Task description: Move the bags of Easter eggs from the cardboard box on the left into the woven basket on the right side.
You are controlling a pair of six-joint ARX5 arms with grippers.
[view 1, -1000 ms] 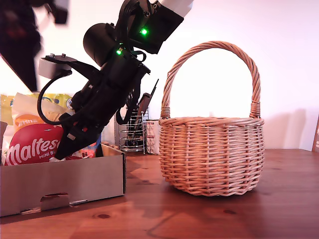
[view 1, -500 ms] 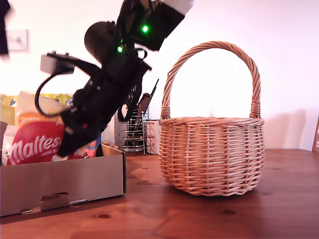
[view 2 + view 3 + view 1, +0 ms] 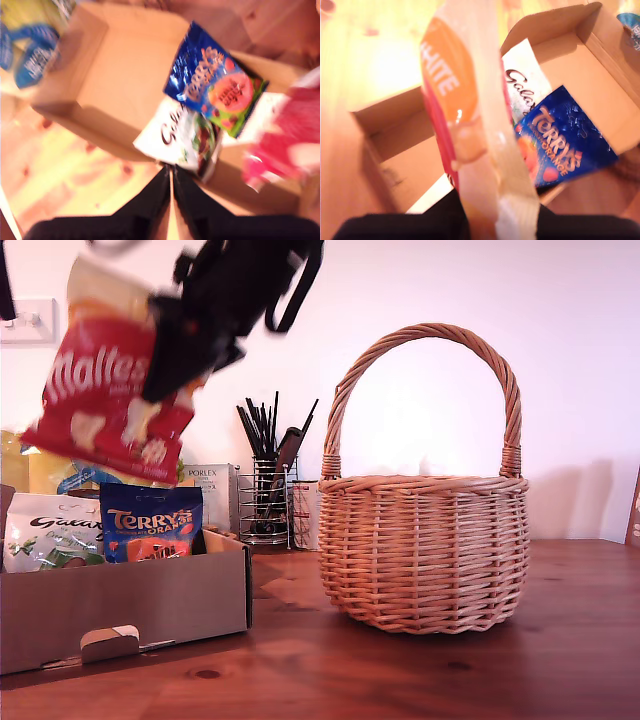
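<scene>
My second gripper [image 3: 168, 368] is shut on the red Maltesers bag [image 3: 105, 390] and holds it high above the cardboard box [image 3: 150, 600]. Its wrist view shows the held pouch [image 3: 470, 125] as a cream face with an orange panel and a red edge; I cannot tell whether that is one pouch or two. The blue Terry's bag [image 3: 150, 522] and the white Galaxy bag [image 3: 50, 535] stand in the box. My first gripper [image 3: 171, 175] is shut on nothing, above the Galaxy bag [image 3: 185, 135] and the Terry's bag [image 3: 210, 80]. At the exterior view's right stands the woven basket [image 3: 425, 550].
Between box and basket, further back, stand a wire utensil holder [image 3: 265, 502] and a white Porlex carton [image 3: 212, 495]. A yellow package [image 3: 40, 470] lies behind the box. Everything rests on a wooden table [image 3: 400, 670].
The second gripper has risen from inside the box to the top of the exterior view, taking the Maltesers bag with it. The Terry's and Galaxy bags now show in the box.
</scene>
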